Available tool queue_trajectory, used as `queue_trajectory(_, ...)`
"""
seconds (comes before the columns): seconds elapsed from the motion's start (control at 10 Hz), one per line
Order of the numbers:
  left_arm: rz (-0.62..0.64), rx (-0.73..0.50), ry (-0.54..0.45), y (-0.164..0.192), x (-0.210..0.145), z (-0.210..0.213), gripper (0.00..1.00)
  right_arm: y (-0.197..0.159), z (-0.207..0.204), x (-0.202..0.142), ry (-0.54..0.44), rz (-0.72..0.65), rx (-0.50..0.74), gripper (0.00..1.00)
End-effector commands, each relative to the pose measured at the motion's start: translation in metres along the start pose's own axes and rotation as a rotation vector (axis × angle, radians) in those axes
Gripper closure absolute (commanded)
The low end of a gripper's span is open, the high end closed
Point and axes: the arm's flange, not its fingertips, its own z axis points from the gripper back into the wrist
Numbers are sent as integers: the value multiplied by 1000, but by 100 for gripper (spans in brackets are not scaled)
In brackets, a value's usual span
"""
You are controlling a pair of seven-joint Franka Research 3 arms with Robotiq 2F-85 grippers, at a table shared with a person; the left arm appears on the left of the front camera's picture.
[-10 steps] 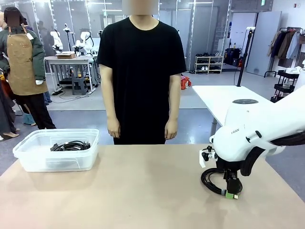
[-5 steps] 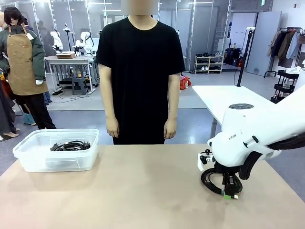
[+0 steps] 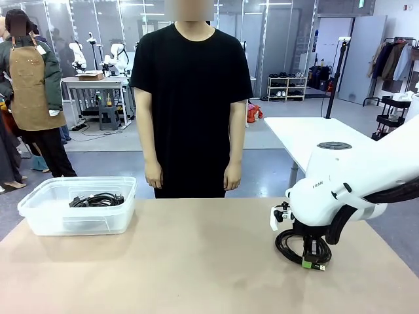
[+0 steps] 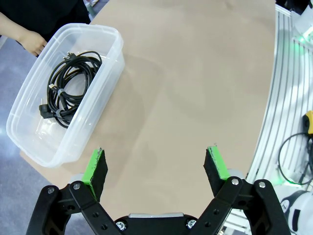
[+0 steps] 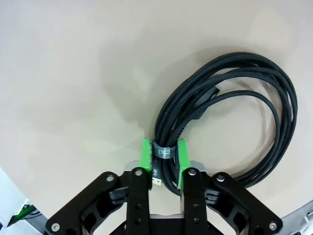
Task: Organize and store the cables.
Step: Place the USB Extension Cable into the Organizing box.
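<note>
My right gripper [image 5: 163, 161] is squeezed in on the coiled cable [image 5: 230, 112]. My two green pads [image 5: 145, 155] press on the bunch of cords right where a little strap [image 5: 163, 152] ties them together. So these jaws are narrow and holding the cable. The rest of the coil lies flat on the tan table [image 5: 63, 73], fanning out past my pads in a big loop. In the front view my right gripper [image 3: 313, 261] is low over the table near its right end, with the black loop just beside it.

My left gripper [image 4: 156, 166] is wide open and holds nothing. It hangs high over the table. Below it, near the far left end, sits the clear bin [image 4: 110, 54]. Other cables are already coiled inside it. A person's hand [image 4: 32, 41] hangs just past the bin.

I think my next job is to lift this coil and carry it to the bin, which is well apart from it.

What could go wrong? I only pinch one spot, so the loose loops may sag and catch the bin's wall. The bundle could also slip out if my pinch is too near the edge. A plug end might drag on the table too
</note>
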Motion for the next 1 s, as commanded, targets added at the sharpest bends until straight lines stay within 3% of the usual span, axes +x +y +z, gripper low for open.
queue_trajectory(0.0,-17,-6,-22,1,0,0,0,-3,0,2,-35,24,14,100)
queue_trajectory(0.2,-17,-6,-22,1,0,0,0,-3,9,1,-47,33,9,100)
queue_trajectory(0.5,-17,-6,-22,1,0,0,0,8,61,9,-29,133,15,100)
queue_trajectory(0.9,-17,-6,-22,1,0,0,0,35,117,62,-85,284,28,100)
